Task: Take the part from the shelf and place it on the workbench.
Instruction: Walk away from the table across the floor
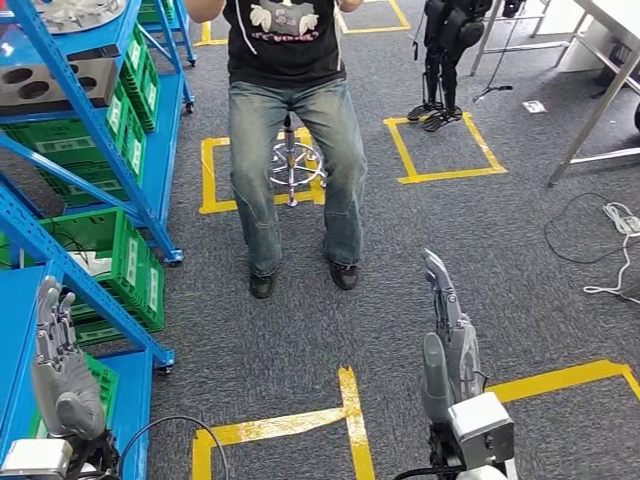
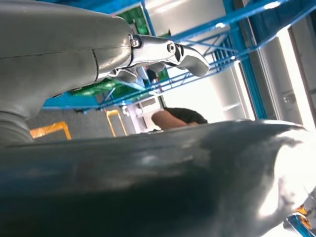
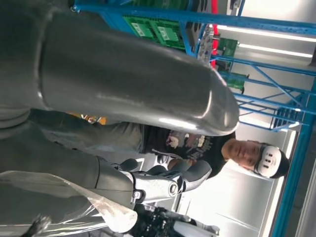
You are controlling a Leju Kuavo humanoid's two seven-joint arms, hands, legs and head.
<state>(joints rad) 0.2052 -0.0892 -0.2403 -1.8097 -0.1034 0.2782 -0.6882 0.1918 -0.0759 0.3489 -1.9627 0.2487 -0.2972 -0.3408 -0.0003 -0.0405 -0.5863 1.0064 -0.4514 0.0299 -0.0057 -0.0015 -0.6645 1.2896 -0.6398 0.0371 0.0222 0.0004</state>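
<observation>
Both the left hand (image 1: 62,372) and right hand (image 1: 450,345) are held up, nothing gripped, the left with fingers apart beside the shelf (image 1: 83,110).

We see matt grey carpet floor (image 1: 490,260) with worn glossy yellow tape (image 1: 355,410), painted blue metal shelf (image 1: 90,120) at nine o'clock, green plastic crates (image 1: 124,255), a person's faded denim jeans (image 1: 294,150), a chrome stool base (image 1: 293,165), smooth grey plastic hands, left hand (image 1: 60,365) and right hand (image 1: 449,340).

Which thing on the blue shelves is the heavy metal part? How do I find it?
Start at the blue shelf rack on the left. On an upper shelf lies a round silvery metal piece. It lies just beyond the dark grey block with big round holes on top.
</observation>
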